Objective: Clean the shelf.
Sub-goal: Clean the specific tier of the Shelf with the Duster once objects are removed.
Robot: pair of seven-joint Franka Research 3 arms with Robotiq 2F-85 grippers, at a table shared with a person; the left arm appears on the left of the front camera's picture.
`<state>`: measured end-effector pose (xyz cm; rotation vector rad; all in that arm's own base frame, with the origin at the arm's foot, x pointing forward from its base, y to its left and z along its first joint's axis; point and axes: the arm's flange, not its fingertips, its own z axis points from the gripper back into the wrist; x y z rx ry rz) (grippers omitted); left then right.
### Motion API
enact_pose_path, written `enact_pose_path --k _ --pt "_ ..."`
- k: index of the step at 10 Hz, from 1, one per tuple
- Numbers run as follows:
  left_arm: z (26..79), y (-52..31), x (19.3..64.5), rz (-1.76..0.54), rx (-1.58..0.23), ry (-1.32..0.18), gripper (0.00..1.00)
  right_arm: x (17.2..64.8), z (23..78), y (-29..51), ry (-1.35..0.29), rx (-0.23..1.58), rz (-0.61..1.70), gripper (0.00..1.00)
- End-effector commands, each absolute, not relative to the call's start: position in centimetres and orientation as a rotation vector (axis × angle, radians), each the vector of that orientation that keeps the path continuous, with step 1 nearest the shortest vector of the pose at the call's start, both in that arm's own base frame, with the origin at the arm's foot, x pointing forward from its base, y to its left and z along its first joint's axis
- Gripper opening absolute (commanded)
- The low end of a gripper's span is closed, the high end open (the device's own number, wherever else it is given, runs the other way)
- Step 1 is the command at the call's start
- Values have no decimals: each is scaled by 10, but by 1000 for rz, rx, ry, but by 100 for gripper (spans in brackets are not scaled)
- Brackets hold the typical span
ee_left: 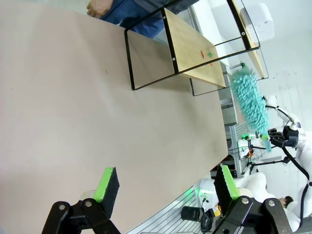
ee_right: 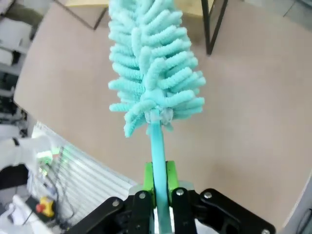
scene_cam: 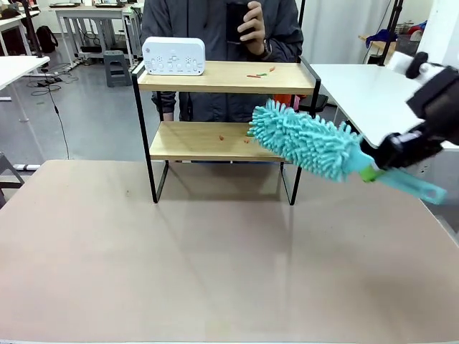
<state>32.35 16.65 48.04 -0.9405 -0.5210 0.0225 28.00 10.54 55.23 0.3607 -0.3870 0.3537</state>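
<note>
The shelf (scene_cam: 222, 77) stands at the table's far middle, two wooden boards in a black frame. Small red and green crumbs (scene_cam: 259, 73) lie on its top board, and more crumbs (scene_cam: 221, 137) on the lower board. My right gripper (scene_cam: 387, 161) is shut on the handle of a teal fluffy duster (scene_cam: 308, 143), whose head reaches over the right end of the lower board. In the right wrist view the duster (ee_right: 151, 63) stands straight up from the shut right gripper (ee_right: 160, 187). My left gripper (ee_left: 165, 187) hangs open above bare table, far from the shelf (ee_left: 195, 48).
A white box with buttons (scene_cam: 173, 56) sits on the left of the top board. A person stands behind the shelf with a hand (scene_cam: 251, 25) raised. The beige table (scene_cam: 215, 251) spreads out in front of the shelf. A white table (scene_cam: 366, 93) stands at the right.
</note>
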Motion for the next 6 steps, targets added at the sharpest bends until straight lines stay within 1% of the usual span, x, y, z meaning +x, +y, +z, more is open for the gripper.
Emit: enact_pose_path --k 1,3,5,6 --pt "481 166 322 2 -940 -534 100 316 551 133 -458 313 258 12" --pt "481 166 322 2 -940 -534 100 337 536 151 -443 254 210 12" --pt "481 166 322 2 -940 -534 100 352 520 166 -466 215 162 12" --pt "481 166 322 2 -940 -534 100 359 509 178 -440 194 160 12"
